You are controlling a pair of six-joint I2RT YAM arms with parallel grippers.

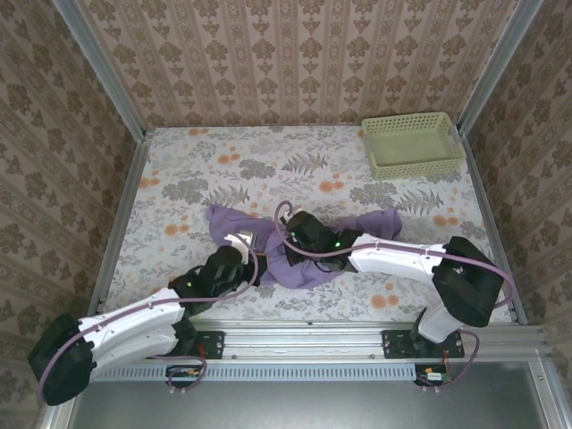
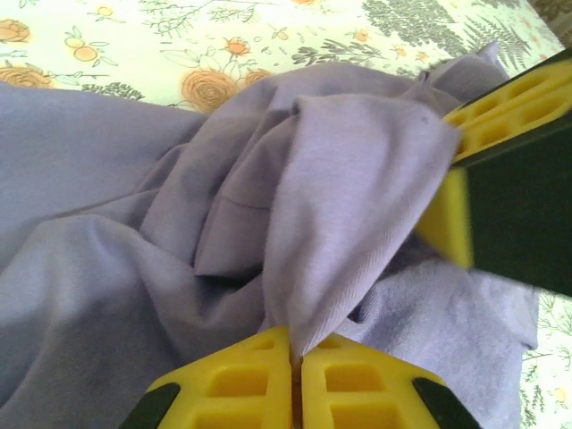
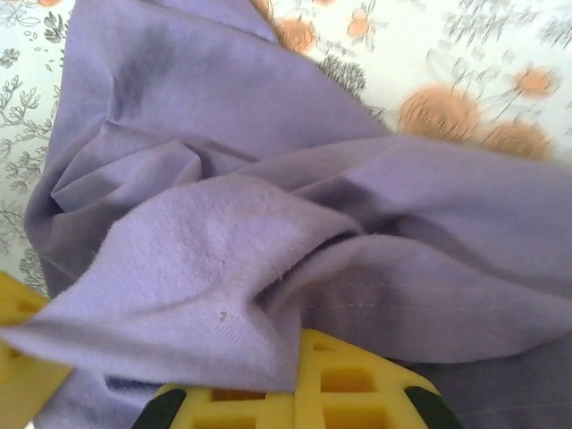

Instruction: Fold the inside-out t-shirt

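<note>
my left gripper — clamped on inside-out t-shirt fold | my right gripper — clamped on it too | shirt crumpled on counter

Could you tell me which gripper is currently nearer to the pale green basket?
Right. The right gripper is on the t-shirt, nearer the arms and left of the basket; the left gripper holds the t-shirt even farther left.

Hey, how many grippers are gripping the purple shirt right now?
2. The left gripper pinches a fold of the t-shirt at its left side; the right gripper is shut on fabric near its middle.
</note>
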